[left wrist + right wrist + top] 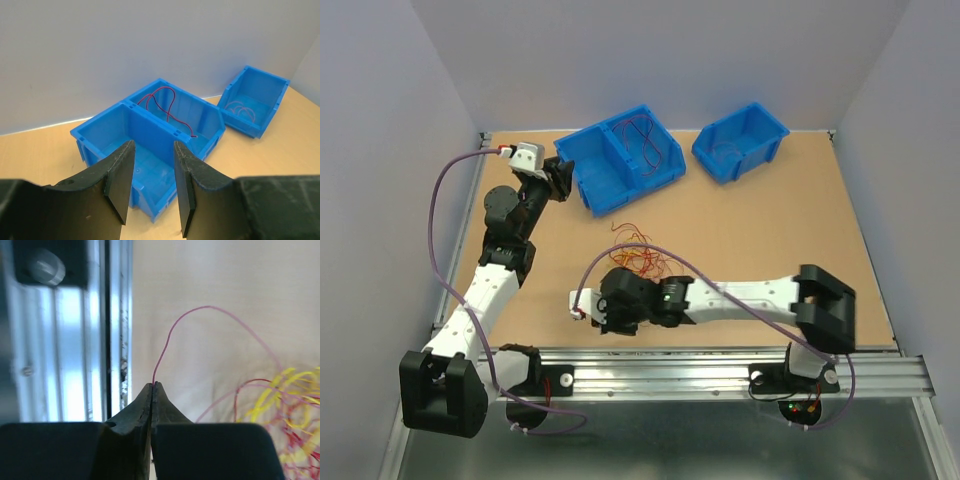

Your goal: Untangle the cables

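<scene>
A loose tangle of red, yellow and orange cables (640,256) lies on the table in front of the right arm; it also shows in the right wrist view (295,410). My right gripper (152,386) is shut on one thin red cable (190,315) that arcs back to the tangle; it sits near the front rail (600,310). My left gripper (153,145) is open and empty, just left of the double blue bin (588,185). A red cable (160,100) lies in that bin's far compartment.
The double bin (125,107) stands at the back centre, its near compartment bare. A single blue bin (740,140) to its right holds a reddish cable (242,110). The metal rail (60,340) runs along the near table edge. White walls enclose the table.
</scene>
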Controlling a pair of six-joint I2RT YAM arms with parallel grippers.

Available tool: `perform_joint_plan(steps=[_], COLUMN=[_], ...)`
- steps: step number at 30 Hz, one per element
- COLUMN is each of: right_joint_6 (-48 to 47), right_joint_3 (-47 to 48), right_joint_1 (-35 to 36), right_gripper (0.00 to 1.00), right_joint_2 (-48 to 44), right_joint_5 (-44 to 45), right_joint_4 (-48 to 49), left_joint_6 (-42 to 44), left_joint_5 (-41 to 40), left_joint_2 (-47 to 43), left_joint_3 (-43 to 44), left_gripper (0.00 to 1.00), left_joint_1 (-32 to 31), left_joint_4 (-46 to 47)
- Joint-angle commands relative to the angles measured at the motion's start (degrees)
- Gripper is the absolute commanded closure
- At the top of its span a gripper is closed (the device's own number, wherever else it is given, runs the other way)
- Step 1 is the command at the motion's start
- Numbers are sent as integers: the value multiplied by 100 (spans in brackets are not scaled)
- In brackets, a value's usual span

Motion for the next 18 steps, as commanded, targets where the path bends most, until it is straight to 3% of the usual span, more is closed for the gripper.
perform_joint_plan(steps=[1,5,7,12,18], right_joint_6=[-57,356,524,656,516], right_joint_3=[-614,-740,-528,762,2315], right_joint_1=[36,45,36,36,27], right_gripper=[99,99,99,99,99], right_joint_2=[-1633,-2793,-2954,-2972,-2647], right_joint_5=[-500,8,614,1546,2706], right_joint_4=[1649,2267,2391,2391,2408], left_joint_6=[107,133,169,239,213], left_joint_5=[254,640,816,1773,1986], left_joint_2=[-63,-2,42,244,385], left_joint_3=[50,50,68,129,182], left_gripper=[53,53,53,53,53], left_joint_1=[16,24,16,16,16], left_joint_4=[450,485,494,529,529])
